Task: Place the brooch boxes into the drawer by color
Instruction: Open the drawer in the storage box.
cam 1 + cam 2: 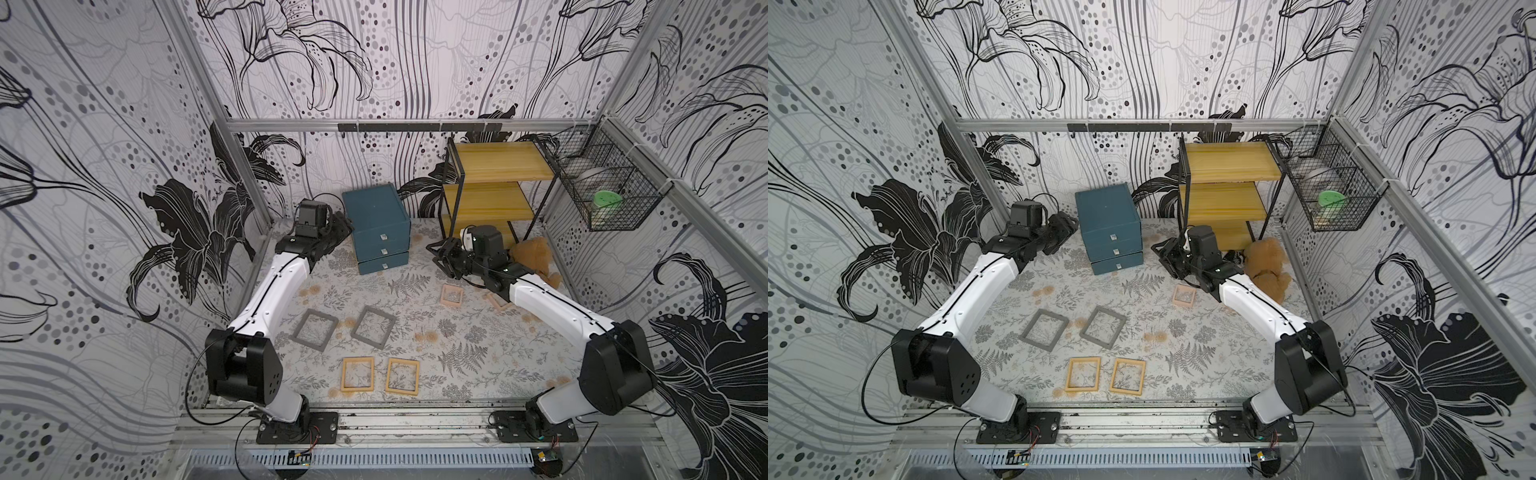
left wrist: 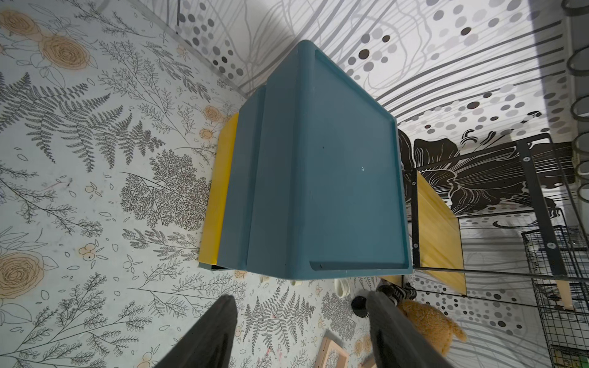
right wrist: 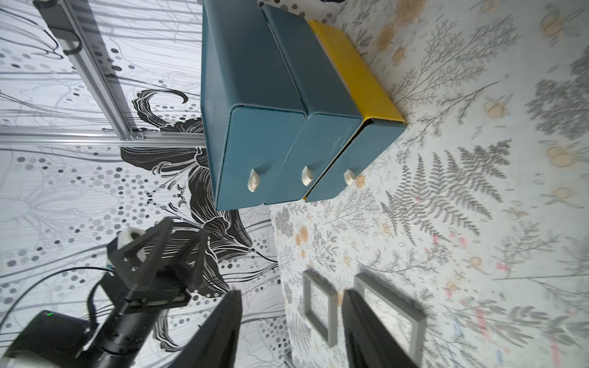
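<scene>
Visibly bottom drawer (image 1: 383,266) ajar, yellow sides showing.

The teal chest (image 1: 376,212) looks like smooth matt plastic, and one drawer (image 3: 322,149) front is faintly scuffed. The lowest drawer's side wall is smooth yellow. The worktop (image 1: 415,345) under the chest wears a matt printed sheet of ferns and roses. In front of the chest, the brooch boxes (image 1: 323,314) have matt grey, tan and pink frames round clear centres. Beside the chest, the shelf rack (image 1: 498,160) shows grained yellow wood in thin black metal, next to a fuzzy brown plush toy (image 1: 536,255).
</scene>
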You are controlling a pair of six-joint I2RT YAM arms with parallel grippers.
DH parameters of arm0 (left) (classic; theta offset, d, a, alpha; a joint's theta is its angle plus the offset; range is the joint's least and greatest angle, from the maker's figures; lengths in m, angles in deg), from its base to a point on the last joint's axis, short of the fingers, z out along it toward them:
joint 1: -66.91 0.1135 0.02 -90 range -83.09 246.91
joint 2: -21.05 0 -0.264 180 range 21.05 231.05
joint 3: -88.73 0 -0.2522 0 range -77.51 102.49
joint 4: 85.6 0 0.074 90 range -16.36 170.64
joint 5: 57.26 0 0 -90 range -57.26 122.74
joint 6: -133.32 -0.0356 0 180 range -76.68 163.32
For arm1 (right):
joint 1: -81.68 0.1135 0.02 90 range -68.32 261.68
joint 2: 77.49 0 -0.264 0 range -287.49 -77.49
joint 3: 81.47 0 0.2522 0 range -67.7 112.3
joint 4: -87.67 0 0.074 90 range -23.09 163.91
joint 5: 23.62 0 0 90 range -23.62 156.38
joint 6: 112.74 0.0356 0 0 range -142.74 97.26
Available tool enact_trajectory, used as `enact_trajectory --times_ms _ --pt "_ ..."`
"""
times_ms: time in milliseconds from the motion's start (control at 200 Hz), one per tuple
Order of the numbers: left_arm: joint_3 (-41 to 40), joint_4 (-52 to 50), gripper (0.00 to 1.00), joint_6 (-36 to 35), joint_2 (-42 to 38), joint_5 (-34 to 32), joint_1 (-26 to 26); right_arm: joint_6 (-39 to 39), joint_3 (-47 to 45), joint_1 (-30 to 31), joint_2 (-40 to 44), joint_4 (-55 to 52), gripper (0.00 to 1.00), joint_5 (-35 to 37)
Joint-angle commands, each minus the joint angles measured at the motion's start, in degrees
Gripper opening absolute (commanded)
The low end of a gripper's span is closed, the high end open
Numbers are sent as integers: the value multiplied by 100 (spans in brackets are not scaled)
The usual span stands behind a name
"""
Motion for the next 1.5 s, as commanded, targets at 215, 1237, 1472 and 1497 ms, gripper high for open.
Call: enact_trajectory --times_ms 215,1237,1472,1497 --pt "602 266 69 -255 719 287 -5 811 637 320 -821 861 51 -117" --pt "679 297 55 -653 1329 52 -4 1571 1892 625 -2591 1625 42 -216" --pt "662 323 51 -636 1343 71 0 1654 2151 652 -2845 1636 38 -240" --pt "669 321 51 -638 1344 77 -5 1679 2177 657 -2872 1628 37 -248"
